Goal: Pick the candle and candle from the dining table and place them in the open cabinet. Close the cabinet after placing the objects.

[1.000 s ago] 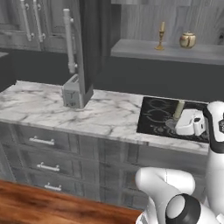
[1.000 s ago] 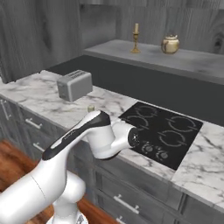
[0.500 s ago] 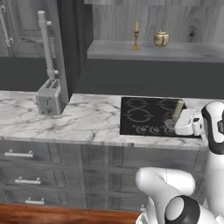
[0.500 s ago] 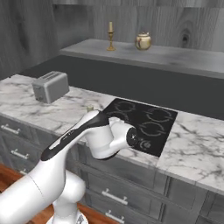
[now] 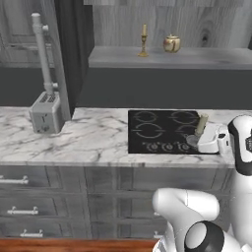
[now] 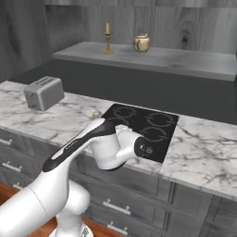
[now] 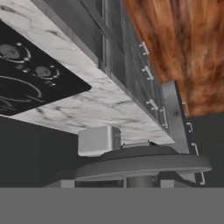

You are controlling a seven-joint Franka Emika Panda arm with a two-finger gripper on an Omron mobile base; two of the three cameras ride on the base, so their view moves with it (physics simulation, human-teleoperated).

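1 stubby candle [image 5: 201, 125] in the gripper [image 5: 196, 139], grey base [image 7: 140, 164] hiding fingertips.

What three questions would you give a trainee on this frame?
1. True or false: the taper candle stands on the shelf beside the lidded jar.
2. What does the gripper carry over the cooktop? A) a mug B) the stubby candle C) nothing
3. Fill in: the toaster sits on the marble ____, left of the cooktop.
Key: 1 true; 2 B; 3 counter.
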